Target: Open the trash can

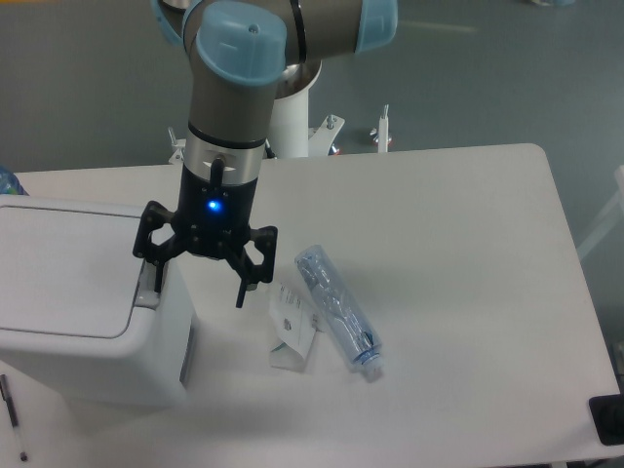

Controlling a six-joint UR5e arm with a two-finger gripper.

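A: Surface, room?
B: White rectangular table (458, 253), grey floor behind. On it: clear crushed plastic bottle (338, 310), small white carton (293, 337) touching it.

A: Containers?
B: Large white boxy plastic trash can (78, 312), table's left edge; flat lid down, contents hidden.

A: Gripper?
B: Black two-finger gripper (198, 286), fingers spread wide, one over bin's grey tab (146, 290); holds nothing.

Trash can (78, 312): large white boxy bin, left table edge, upright, flat lid closed.
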